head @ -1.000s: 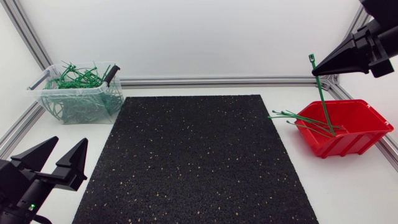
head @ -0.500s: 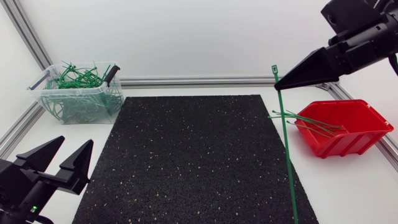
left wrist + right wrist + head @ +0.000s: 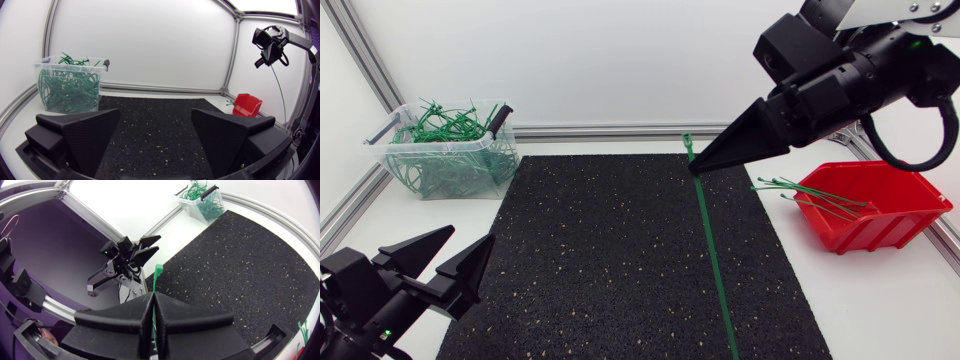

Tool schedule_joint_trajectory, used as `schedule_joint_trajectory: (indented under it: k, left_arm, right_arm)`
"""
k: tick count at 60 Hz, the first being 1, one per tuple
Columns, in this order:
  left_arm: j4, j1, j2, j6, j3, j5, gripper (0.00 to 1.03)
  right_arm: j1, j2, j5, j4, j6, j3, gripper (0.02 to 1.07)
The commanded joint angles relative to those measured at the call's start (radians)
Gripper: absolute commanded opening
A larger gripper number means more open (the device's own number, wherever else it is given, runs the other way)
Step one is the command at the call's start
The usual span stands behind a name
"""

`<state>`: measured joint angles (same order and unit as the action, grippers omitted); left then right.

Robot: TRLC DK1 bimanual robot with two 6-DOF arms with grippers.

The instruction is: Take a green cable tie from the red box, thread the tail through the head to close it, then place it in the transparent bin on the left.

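— What is held by the right gripper?
— A green cable tie is pinched between its closed fingers, just below the head. In the head view the head is seen standing above the fingertips. The long tail is seen hanging down in front of the black mat.
— Is that grip confirmed elsewhere?
— It is. In the right wrist view the two fingers are seen pressed together, with only the tie's head poking out ahead of them. The tail is partly hidden there.
— And the left gripper?
— It is spread wide and nothing is held. From overhead it is seen by the mat's near left corner. In its own wrist view the broad gap between the fingers is shown, with the mat beyond.
— Where are the containers found?
— The red box is set to the right of the mat, with a few loose ties sticking out over its rim. The transparent bin, filled with tangled green ties, is set at the far left corner. In the left wrist view the held tie is seen dangling high up, apart from both containers. Whether its tail touches the mat cannot be told.
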<state>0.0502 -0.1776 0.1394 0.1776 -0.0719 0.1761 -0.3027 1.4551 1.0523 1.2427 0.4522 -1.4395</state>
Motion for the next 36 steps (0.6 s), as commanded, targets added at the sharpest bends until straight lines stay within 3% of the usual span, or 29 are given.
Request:
schedule_joint_trajectory:
  k: [1, 11, 17, 36]
  left_arm:
    - [0.025, -0.014, 0.068, 0.056, -0.083, 0.033, 0.99]
    - [0.027, -0.023, 0.184, 0.143, -0.175, 0.166, 0.99]
    - [0.034, -0.065, 0.246, 0.198, -0.226, 0.238, 0.99]
    - [0.086, -0.312, 0.502, 0.272, -0.348, 0.428, 0.99]
  right_arm:
    - [-0.032, 0.024, 0.014, -0.045, -0.061, 0.047, 0.08]
    - [-0.062, 0.039, 0.029, -0.114, -0.090, 0.088, 0.08]
    - [-0.078, 0.033, 0.041, -0.183, -0.130, 0.111, 0.08]
    - [-0.122, 0.042, 0.103, -0.338, -0.233, 0.151, 0.08]
